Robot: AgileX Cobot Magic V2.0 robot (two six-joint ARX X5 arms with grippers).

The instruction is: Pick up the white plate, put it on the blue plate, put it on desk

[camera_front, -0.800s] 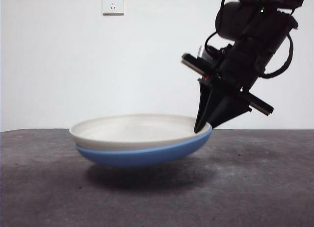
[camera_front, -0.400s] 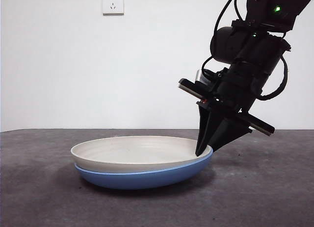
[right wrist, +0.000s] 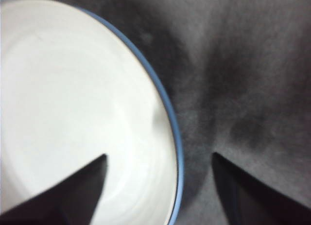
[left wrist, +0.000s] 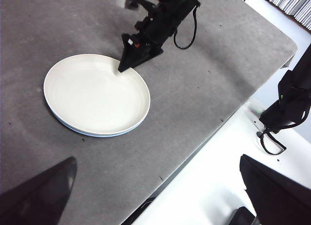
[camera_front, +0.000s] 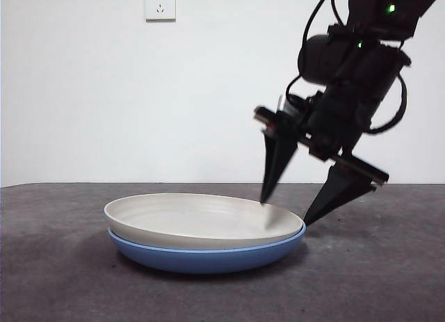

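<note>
Desk (camera_front: 69, 280): we see white plate (camera_front: 195, 221) nested in blue plate (camera_front: 208, 256), both resting flat.
R gripper (camera_front: 285, 211): jaws apart, straddling plates' rim.
L gripper (left wrist: 155, 196): jaws apart, well away.

Right gripper (right wrist: 159, 159) standing spread over the rim of the stacked plates.

The white plate (right wrist: 73, 103) is filling most of one side of the view, nested inside the blue plate (right wrist: 171, 119), which is showing only as a thin blue arc along its edge. One black jaw is hanging over the white plate's inner surface, while the other is hanging over the dark grey desk (right wrist: 243, 64) just outside the blue rim. The picture is slightly blurred.
</note>
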